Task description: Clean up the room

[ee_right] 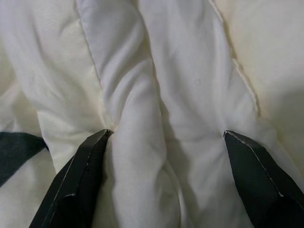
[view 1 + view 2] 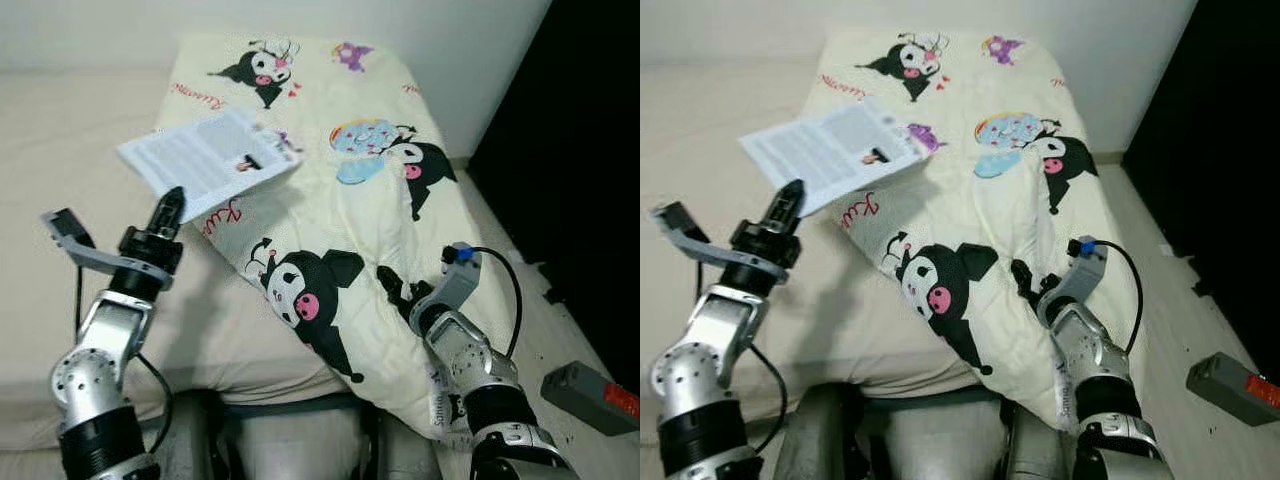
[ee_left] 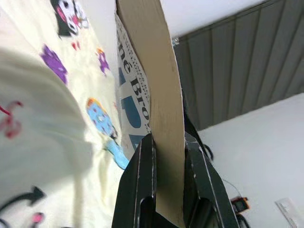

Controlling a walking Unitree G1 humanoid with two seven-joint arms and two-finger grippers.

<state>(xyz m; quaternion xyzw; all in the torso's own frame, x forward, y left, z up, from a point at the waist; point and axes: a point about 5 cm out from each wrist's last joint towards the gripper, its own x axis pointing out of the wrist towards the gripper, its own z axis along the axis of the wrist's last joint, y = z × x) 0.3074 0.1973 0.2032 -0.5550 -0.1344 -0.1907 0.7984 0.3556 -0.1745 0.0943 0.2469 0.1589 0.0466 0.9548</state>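
Left gripper (image 2: 170, 205) clamped on booklet (image 2: 210, 160) edge, raised above quilt (image 2: 370, 200), right gripper (image 1: 166, 142) spread wide, fingertips pressed into quilt fold.

We see our left pincer (image 2: 790, 197) raised over the bed (image 2: 700, 150), holding a printed booklet (image 2: 830, 150) by its near edge. Our right pincer (image 2: 1025, 278) presses into the cream cartoon-print quilt (image 2: 970, 180). A grey box (image 2: 1230, 388) with a red label lies on the floor (image 2: 1170, 300).
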